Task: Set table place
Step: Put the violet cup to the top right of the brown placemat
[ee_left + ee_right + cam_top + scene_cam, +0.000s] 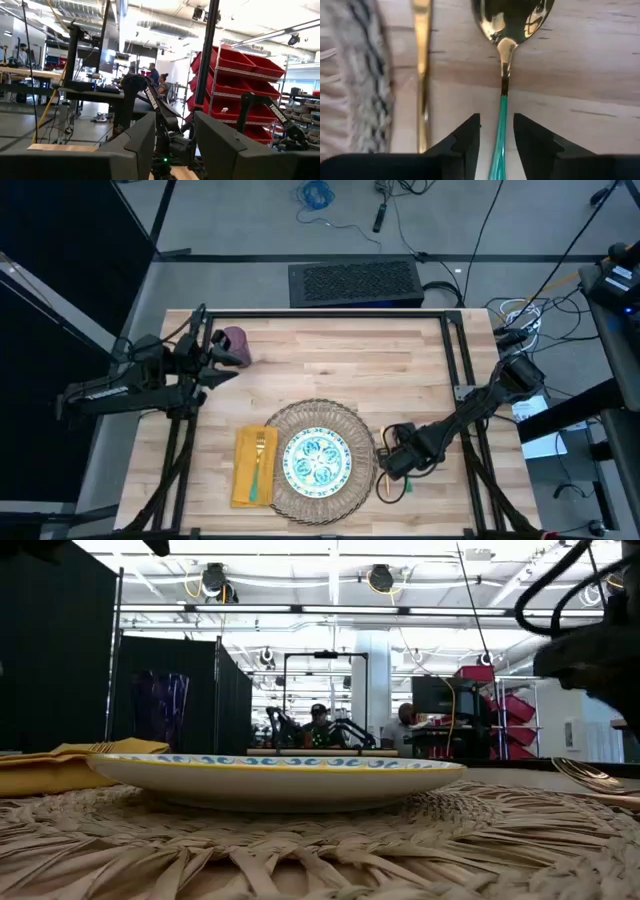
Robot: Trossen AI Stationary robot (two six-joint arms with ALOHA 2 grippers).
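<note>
A white plate with a teal pattern (318, 460) sits on the round woven mat (300, 412) near the table's front edge. Left of it lies a yellow napkin (243, 475) with a gold fork (261, 448) on top. My right gripper (496, 125) is low at the mat's right side, open. Its fingers stand on either side of the teal handle (500, 125) of a gold spoon (512, 20), which lies flat on the wood. My left gripper (222, 358) is open at the far left, right beside the purple cup (235, 340), with nothing between its fingers (135, 145).
A second thin gold utensil (421, 60) lies on the wood between the spoon and the mat's edge (365, 75). The black frame (455, 350) runs around the tabletop. Bare planks stretch across the table's far middle (350, 355).
</note>
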